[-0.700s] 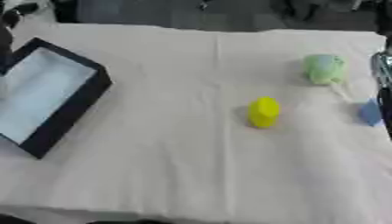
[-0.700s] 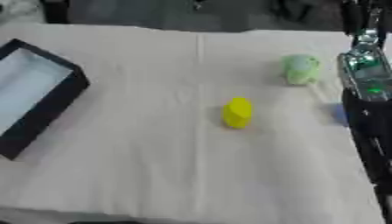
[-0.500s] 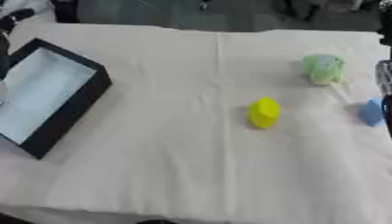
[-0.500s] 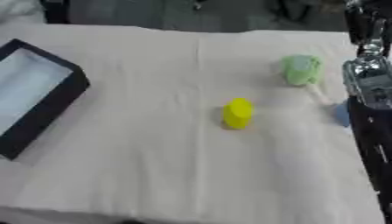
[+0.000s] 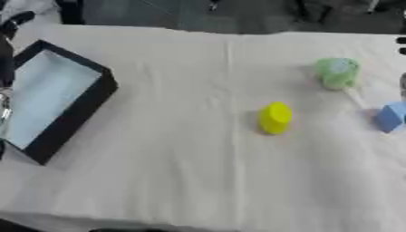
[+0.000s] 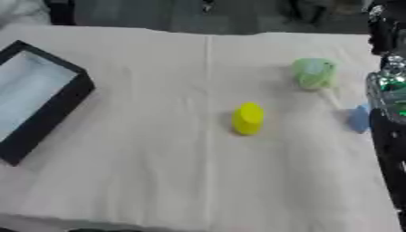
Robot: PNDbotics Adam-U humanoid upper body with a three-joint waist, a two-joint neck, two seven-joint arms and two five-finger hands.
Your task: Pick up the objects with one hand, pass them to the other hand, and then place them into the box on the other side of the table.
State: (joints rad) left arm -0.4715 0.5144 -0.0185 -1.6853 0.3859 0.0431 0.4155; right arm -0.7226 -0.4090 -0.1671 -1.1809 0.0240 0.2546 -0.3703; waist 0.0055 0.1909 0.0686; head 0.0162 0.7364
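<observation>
A yellow object [image 5: 275, 118] stands near the middle of the cloth-covered table [image 5: 182, 181]. Farther back on the right is a pale green object [image 5: 338, 72]. A small blue block [image 5: 391, 117] lies at the right edge, next to my right arm [image 6: 389, 95]. That arm is black and silver with green lights and runs down the right edge of the right eye view; its hand shows at the top. The black box [image 5: 75, 106], open with a pale inside, lies at the left. A dark and silver bit of my left arm [image 5: 4, 59] shows at the left edge, with its hand.
The table's far edge borders a dark floor with dark shapes [image 5: 333, 13] behind it. The cloth between the box and the yellow object is bare and slightly wrinkled.
My right arm has drawn slightly toward the right edge, so more of the blue block shows. The objects and the box have not moved.
</observation>
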